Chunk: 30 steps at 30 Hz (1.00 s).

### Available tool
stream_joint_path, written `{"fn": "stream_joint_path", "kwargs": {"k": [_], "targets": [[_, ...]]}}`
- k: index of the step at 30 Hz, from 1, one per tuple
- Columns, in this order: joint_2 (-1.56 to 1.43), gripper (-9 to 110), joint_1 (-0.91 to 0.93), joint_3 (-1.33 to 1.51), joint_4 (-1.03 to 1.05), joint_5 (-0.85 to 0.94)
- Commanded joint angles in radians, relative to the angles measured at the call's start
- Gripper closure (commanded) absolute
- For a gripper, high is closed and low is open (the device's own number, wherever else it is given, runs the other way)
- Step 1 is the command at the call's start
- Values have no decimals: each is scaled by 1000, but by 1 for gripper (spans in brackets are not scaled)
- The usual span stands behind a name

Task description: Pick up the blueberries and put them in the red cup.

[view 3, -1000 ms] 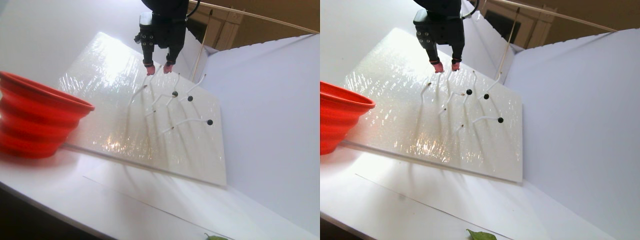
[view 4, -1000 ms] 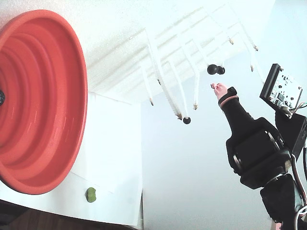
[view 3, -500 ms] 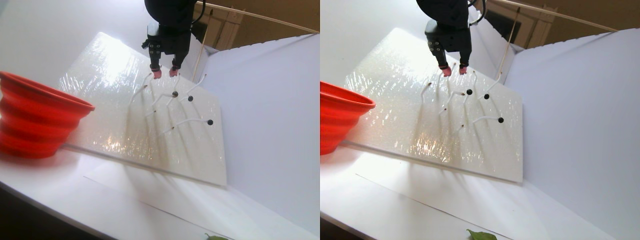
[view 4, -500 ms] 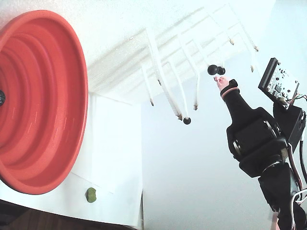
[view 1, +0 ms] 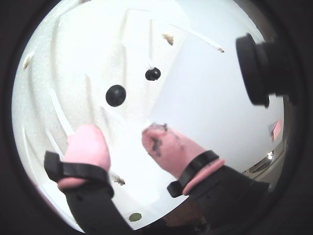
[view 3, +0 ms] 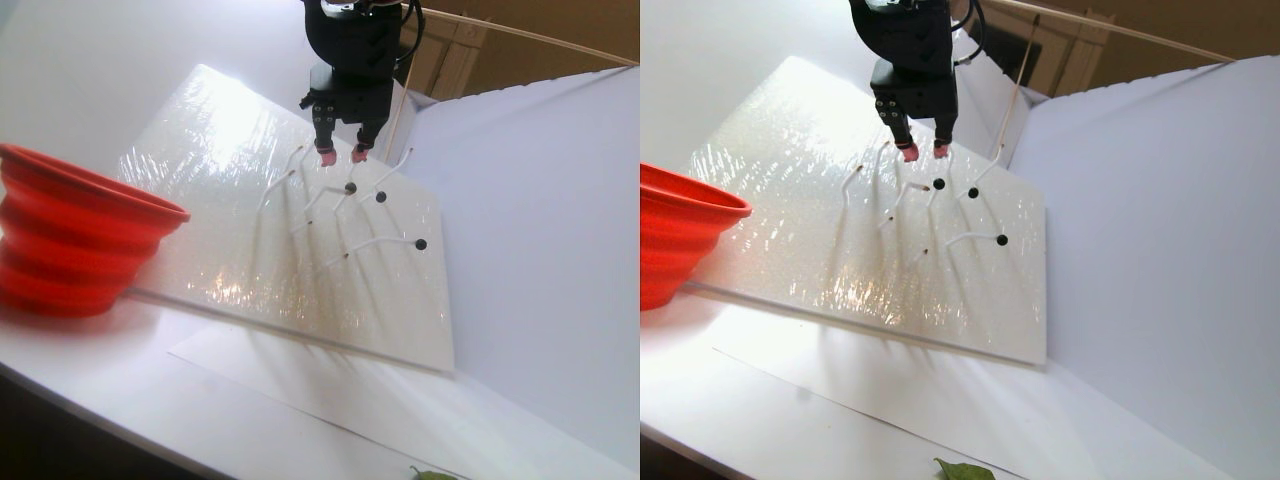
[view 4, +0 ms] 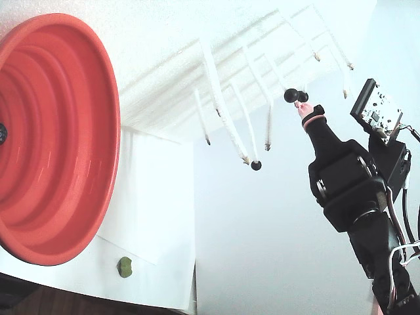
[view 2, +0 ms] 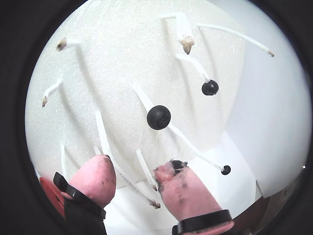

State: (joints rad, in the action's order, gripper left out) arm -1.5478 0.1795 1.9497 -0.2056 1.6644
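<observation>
Just short of the nearest blueberries [view 2: 159,117], the claw [view 2: 134,180] hangs spread apart, holding nothing.

Both wrist views ride close behind the pink fingertips [view 1: 88,144], facing the white board [view 2: 112,73]. The stereo pair looks from low and farther off, cup [view 3: 70,235] at 9 o'clock. The fixed view sits close beside that cup, sharing the board.

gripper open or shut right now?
Open. In both wrist views the pink fingers stand apart with bare board between them; the nearest blueberry sits ahead, ungrasped.
</observation>
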Motion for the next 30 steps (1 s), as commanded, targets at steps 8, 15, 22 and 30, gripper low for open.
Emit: {"fn": "stream_joint_path", "kwargs": {"k": [8, 15, 22, 30], "targets": [[43, 85, 72, -175, -52, -21], [89, 84, 78, -225, -55, -31], [138, 84, 86, -279, -61, -41], [195, 84, 101, -330, -66, -43]]}}
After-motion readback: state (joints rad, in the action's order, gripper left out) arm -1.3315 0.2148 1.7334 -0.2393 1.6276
